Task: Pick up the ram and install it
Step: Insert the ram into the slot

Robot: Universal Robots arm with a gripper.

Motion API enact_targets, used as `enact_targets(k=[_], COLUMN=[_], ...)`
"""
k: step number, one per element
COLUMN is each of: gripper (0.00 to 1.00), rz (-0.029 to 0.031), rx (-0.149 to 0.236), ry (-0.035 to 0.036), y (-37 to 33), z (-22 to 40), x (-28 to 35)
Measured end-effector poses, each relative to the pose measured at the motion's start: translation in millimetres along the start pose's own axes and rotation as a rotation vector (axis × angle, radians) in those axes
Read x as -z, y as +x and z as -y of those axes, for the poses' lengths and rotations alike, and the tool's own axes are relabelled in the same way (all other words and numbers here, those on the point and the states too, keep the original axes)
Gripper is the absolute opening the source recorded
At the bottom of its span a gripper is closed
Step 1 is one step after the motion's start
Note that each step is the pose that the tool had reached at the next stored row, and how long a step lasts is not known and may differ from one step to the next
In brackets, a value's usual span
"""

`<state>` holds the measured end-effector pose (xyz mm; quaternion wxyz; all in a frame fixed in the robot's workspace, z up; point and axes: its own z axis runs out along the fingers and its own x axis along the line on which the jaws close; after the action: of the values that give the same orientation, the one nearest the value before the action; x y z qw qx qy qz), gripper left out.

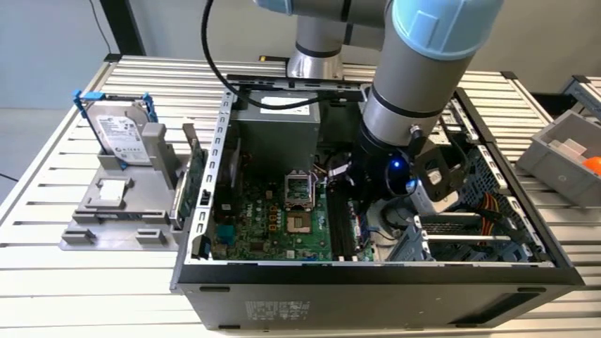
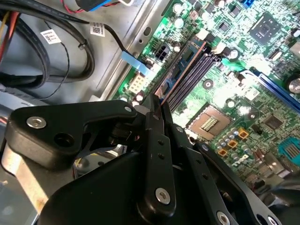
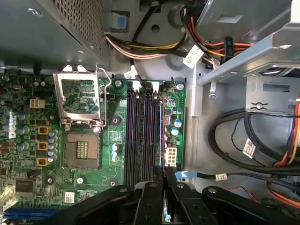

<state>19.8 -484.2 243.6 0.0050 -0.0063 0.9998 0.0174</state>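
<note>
Fingers closed on the ram, gripping its near end; in the second wrist view the fingers pinch the ram edge-on. Ram stands on edge along the slot nearest the case wall, beside the dark empty slots on the motherboard. CPU socket bare, lever frame up. Arm reaches down into the open case on the bench. Hard drive upright in a holder, well apart.

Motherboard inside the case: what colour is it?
Green, studded with dark slots and metallic parts; the motherboard shows best in the first wrist view.
</note>
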Motion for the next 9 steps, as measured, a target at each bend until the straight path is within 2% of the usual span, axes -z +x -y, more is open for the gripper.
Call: enact_targets(k=[6, 9], gripper=[0.00, 0.00], rz=[-0.0001, -0.0001], rx=[0.000, 0.000], ry=[0.0008, 0.0031], y=[0.2, 0.3], z=[-1.1, -4.0], x=[-11.0, -16.3])
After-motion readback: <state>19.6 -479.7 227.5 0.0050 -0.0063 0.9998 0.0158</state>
